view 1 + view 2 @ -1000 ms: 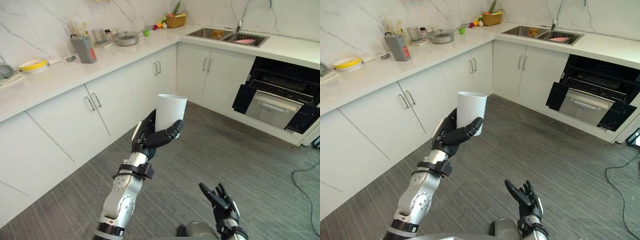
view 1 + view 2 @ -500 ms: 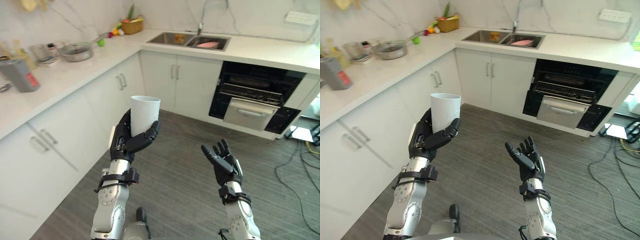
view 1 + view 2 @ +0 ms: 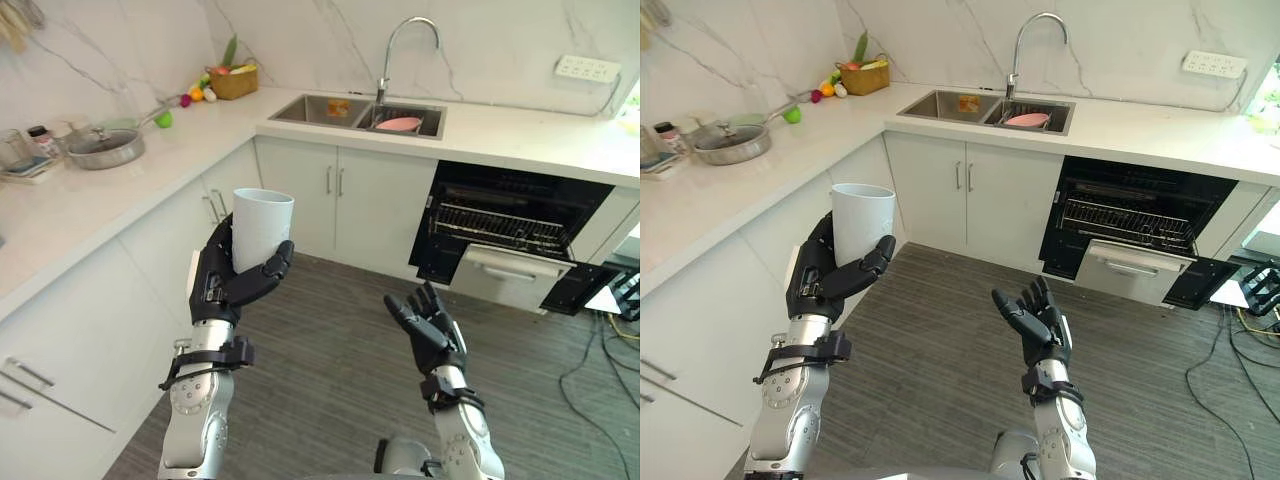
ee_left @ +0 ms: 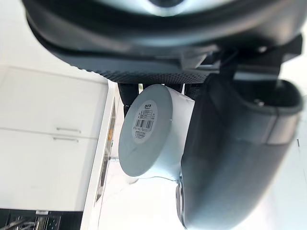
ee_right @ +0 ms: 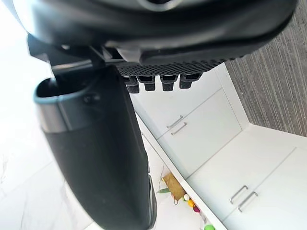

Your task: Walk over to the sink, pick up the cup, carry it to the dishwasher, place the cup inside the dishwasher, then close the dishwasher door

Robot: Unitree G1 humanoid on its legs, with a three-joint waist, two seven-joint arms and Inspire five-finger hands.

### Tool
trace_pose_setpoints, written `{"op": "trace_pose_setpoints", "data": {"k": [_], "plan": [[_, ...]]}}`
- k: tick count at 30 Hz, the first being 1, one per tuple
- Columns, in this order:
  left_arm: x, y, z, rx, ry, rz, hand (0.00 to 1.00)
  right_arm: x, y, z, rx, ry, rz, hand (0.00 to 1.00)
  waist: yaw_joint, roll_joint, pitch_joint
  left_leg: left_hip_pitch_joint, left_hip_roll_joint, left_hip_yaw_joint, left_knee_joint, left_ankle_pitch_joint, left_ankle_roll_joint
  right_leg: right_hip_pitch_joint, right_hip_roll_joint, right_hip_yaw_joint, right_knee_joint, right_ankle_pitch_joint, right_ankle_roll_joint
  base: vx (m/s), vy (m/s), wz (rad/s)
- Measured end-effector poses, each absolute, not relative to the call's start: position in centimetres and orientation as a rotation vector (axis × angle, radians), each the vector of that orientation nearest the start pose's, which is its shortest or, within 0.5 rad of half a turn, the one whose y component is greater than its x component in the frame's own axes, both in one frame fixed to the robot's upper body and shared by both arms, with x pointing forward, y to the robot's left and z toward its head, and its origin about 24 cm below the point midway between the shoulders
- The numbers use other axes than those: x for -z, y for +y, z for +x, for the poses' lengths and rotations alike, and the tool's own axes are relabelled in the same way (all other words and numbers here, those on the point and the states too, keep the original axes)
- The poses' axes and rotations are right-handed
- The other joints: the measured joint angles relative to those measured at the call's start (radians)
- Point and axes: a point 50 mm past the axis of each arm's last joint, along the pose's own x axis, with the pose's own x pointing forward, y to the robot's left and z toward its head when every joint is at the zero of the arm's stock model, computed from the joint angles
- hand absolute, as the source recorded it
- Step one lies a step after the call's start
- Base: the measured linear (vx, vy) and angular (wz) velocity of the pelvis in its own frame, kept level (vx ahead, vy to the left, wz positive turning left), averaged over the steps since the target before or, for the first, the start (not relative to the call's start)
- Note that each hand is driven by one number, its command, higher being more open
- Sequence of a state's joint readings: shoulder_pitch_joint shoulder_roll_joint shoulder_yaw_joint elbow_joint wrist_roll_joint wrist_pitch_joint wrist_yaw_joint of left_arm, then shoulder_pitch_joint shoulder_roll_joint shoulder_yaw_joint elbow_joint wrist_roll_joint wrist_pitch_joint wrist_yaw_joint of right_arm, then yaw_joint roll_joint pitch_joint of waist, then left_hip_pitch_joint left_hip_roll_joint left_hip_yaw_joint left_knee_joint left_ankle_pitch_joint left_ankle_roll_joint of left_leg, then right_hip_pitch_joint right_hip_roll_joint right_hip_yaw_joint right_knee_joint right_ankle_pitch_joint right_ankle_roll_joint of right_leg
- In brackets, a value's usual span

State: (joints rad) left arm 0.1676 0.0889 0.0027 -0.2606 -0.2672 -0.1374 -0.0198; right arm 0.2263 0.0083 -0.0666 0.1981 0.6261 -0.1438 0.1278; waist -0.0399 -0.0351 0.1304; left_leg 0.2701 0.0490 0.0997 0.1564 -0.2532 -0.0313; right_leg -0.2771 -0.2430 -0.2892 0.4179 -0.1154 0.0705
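- My left hand [image 3: 222, 285] is wrapped round the white cup [image 3: 263, 222], upright and raised in front for carrying.
- My right hand [image 3: 432, 332] has its fingers spread and is empty, likely free for closing later.
- Dishwasher [image 3: 505, 235] is open ahead, well apart from the cup.

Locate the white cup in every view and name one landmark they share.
Left eye view: cup upright in the left hand, left of centre.
Right eye view: cup in the same grip, further left.
Left wrist view: its labelled base faces the camera, in that hand's grip.
Right wrist view: open right hand, white cabinet doors beyond.
Shared landmark: those cabinet doors.
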Motion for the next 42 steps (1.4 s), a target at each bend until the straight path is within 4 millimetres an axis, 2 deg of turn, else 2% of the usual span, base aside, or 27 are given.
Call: {"op": "trace_pose_setpoints", "data": {"k": [1,2,3,4,6,9,10,12,13,15,17,18,19,20,22,24,25,26,27,28,33,36,38,39,40,41,42], "plan": [[-7.6,17.1,21.7,0.015,-0.221,-0.206,0.0,3.7,-18.3,18.3,0.181,0.186,0.611,1.0,-0.009,-0.005,-0.002,0.039,-0.001,-0.018,-0.01,-0.028,-0.017,0.038,0.016,-0.012,-0.116,0.2,-0.049,0.5,-0.239,0.07],[-7.4,16.7,21.7,0.027,-0.203,-0.234,0.0,3.8,-18.8,17.9,0.193,0.19,0.594,1.0,-0.008,0.016,0.001,0.057,0.011,-0.033,-0.015,-0.04,-0.007,0.048,0.032,-0.013,-0.112,0.217,-0.078,0.53,-0.193,-0.12],[-7.0,15.7,21.6,0.053,-0.182,-0.28,0.0,3.8,-19.7,17.6,0.201,0.195,0.564,1.0,-0.003,0.06,0.005,0.073,0.041,-0.03,-0.005,-0.04,-0.003,0.046,0.071,-0.006,-0.082,0.179,-0.094,0.49,-0.149,-0.33],[-7.0,14.9,21.6,0.07,-0.18,-0.303,0.0,3.5,-19.6,17.8,0.194,0.184,0.562,1.0,-0.005,0.075,0.009,0.081,0.055,-0.002,0.019,-0.027,-0.014,0.033,0.085,0.004,-0.023,0.126,-0.105,0.53,-0.172,-0.42],[-6.9,13.8,21.6,0.098,-0.173,-0.348,0.0,2.2,-19.1,17.9,0.169,0.128,0.57,1.0,-0.008,0.078,0.008,0.09,0.08,0.041,0.076,-0.008,-0.028,0.026,0.106,0.011,0.049,0.05,-0.115,0.45,-0.178,-0.37],[-6.7,12.7,21.6,0.131,-0.161,-0.369,0.0,0.8,-18.9,18.5,0.147,0.056,0.563,1.0,-0.01,0.079,0.006,0.022,0.127,0.098,0.273,0.034,-0.032,0.06,0.132,0.005,0.04,0.004,-0.12,0.34,-0.147,-0.17],[-6.4,12.3,21.6,0.142,-0.144,-0.374,0.0,0.4,-19.0,18.6,0.145,0.038,0.554,1.0,-0.01,0.083,0.003,-0.044,0.169,0.116,0.433,0.109,-0.039,0.105,0.148,-0.008,0.001,-0.005,-0.121,0.34,-0.133,0.09],[-5.9,12.1,21.5,0.127,-0.123,-0.388,0.0,0.4,-19.3,18.4,0.138,0.028,0.547,1.0,-0.012,0.094,-0.002,-0.169,0.266,0.129,0.69,0.332,-0.087,0.202,0.186,-0.023,-0.081,-0.015,-0.126,0.42,-0.106,0.18],[-5.6,11.9,21.4,0.11,-0.109,-0.401,0.0,0.3,-19.7,18.3,0.143,0.016,0.534,1.0,-0.009,0.104,-0.008,-0.263,0.325,0.131,0.874,0.363,-0.103,0.271,0.211,-0.034,-0.145,-0.014,-0.126,0.49,-0.075,0.2],[-5.2,11.9,21.4,0.102,-0.093,-0.405,0.0,0.0,-20.2,18.3,0.149,-0.012,0.519,1.0,-0.003,0.1,-0.01,-0.368,0.349,0.166,1.005,0.285,-0.078,0.363,0.22,-0.041,-0.219,-0.009,-0.135,0.38,-0.052,0.11],[-4.9,12.4,21.3,0.086,-0.081,-0.394,0.0,-0.7,-20.1,19.1,0.131,-0.054,0.522,1.0,0.006,0.1,-0.024,-0.437,0.322,0.235,0.813,0.147,-0.011,0.432,0.211,-0.021,-0.283,-0.005,-0.127,0.36,-0.011,-0.22],[-4.8,12.5,21.2,0.084,-0.078,-0.393,0.0,-0.9,-19.9,19.4,0.122,-0.063,0.527,1.0,0.013,0.098,-0.024,-0.436,0.303,0.244,0.711,0.128,-0.012,0.439,0.203,-0.007,-0.286,-0.001,-0.12,0.37,0.053,-0.63],[-4.6,12.8,21.0,0.076,-0.068,-0.39,0.0,-1.3,-19.5,20.0,0.099,-0.076,0.53,1.0,0.032,0.094,-0.027,-0.429,0.251,0.236,0.474,0.124,-0.023,0.446,0.18,0.031,-0.29,-0.003,-0.116,0.37,0.114,-0.83],[-4.3,12.7,20.7,0.08,-0.055,-0.393,0.0,-1.6,-19.0,20.6,0.075,-0.085,0.533,1.0,0.044,0.092,-0.027,-0.426,0.208,0.208,0.261,0.139,-0.038,0.451,0.153,0.064,-0.296,-0.005,-0.113,0.36,0.143,-0.86],[-4.0,12.4,20.1,0.101,-0.038,-0.397,0.0,-1.6,-18.3,20.8,0.056,-0.075,0.532,1.0,0.049,0.089,-0.026,-0.425,0.191,0.204,0.05,0.209,-0.068,0.471,0.113,0.089,-0.292,-0.023,-0.081,0.34,0.206,-0.59],[-3.7,11.7,19.6,0.153,-0.025,-0.413,0.0,-0.8,-18.6,19.7,0.083,-0.036,0.524,1.0,0.048,0.096,-0.03,-0.427,0.185,0.218,0.001,0.331,-0.051,0.527,0.074,0.093,-0.269,-0.09,0.014,0.43,0.365,-0.29],[-3.6,11.3,19.3,0.171,-0.022,-0.425,0.0,-0.4,-19.0,19.1,0.097,-0.011,0.506,1.0,0.048,0.121,-0.047,-0.426,0.196,0.215,0.015,0.44,0.0,0.542,0.074,0.102,-0.246,-0.129,0.05,0.38,0.414,-0.27],[-3.5,11.2,19.0,0.182,-0.018,-0.436,0.0,0.3,-19.3,18.7,0.107,0.021,0.495,1.0,0.046,0.134,-0.072,-0.414,0.21,0.23,0.038,0.414,-0.039,0.545,0.07,0.119,-0.216,-0.17,0.074,0.42,0.456,-0.48],[-3.4,12.4,18.9,0.197,-0.02,-0.383,0.0,1.8,-18.0,18.2,0.13,0.094,0.552,1.0,0.046,0.05,-0.074,-0.4,0.145,0.27,0.074,0.353,-0.022,0.529,-0.017,0.121,-0.179,-0.186,0.074,0.42,0.403,-0.53],[-3.6,13.5,19.1,0.18,-0.039,-0.352,0.0,1.9,-17.1,18.3,0.112,0.098,0.576,1.0,0.034,0.014,-0.071,-0.408,0.121,0.289,0.092,0.324,-0.006,0.52,-0.049,0.122,-0.191,-0.173,0.074,0.37,0.337,-0.36],[-4.9,12.7,20.4,0.215,-0.111,-0.363,0.0,2.0,-18.6,18.5,0.169,0.095,0.555,1.0,0.019,0.014,-0.074,-0.472,0.021,0.126,0.167,0.22,0.01,0.515,-0.08,0.104,-0.157,-0.105,0.059,0.17,0.218,0.28],[-6.1,12.1,21.5,0.253,-0.166,-0.361,0.0,2.2,-19.6,18.8,0.249,0.094,0.566,1.0,0.009,0.005,-0.063,-0.431,-0.026,0.105,0.145,0.21,0.029,0.379,-0.144,0.126,0.157,-0.043,0.035,0.14,0.189,0.18],[-6.4,12.1,21.8,0.258,-0.181,-0.333,0.0,2.4,-19.5,18.9,0.27,0.104,0.564,1.0,0.014,-0.01,-0.04,-0.313,-0.049,0.158,0.115,0.184,0.054,0.305,-0.238,0.116,0.367,0.132,0.027,0.18,0.149,-0.51],[-6.5,12.1,21.8,0.254,-0.184,-0.329,0.0,2.4,-19.4,18.9,0.266,0.106,0.562,1.0,0.014,0.0,-0.04,-0.286,-0.047,0.173,0.102,0.173,0.06,0.298,-0.252,0.105,0.386,0.171,0.014,0.19,0.127,-0.92],[-6.8,12.3,21.9,0.233,-0.2,-0.318,0.0,2.4,-18.9,19.3,0.243,0.108,0.56,1.0,0.012,0.02,-0.042,-0.252,-0.03,0.214,0.084,0.15,0.073,0.257,-0.259,0.077,0.421,0.151,0.008,0.16,0.097,-1.09],[-7.4,12.7,22.1,0.204,-0.231,-0.314,0.0,2.1,-18.3,19.9,0.208,0.101,0.564,1.0,0.011,0.024,-0.037,-0.24,-0.005,0.25,0.071,0.131,0.085,0.176,-0.238,0.021,0.449,0.031,-0.017,0.15,0.073,-1.06],[-7.6,12.8,22.3,0.194,-0.241,-0.315,0.0,2.1,-18.1,19.9,0.201,0.098,0.563,1.0,0.01,0.027,-0.034,-0.237,0.006,0.259,0.061,0.126,0.082,0.143,-0.215,-0.011,0.445,-0.019,-0.016,0.15,0.029,-0.81]]}}
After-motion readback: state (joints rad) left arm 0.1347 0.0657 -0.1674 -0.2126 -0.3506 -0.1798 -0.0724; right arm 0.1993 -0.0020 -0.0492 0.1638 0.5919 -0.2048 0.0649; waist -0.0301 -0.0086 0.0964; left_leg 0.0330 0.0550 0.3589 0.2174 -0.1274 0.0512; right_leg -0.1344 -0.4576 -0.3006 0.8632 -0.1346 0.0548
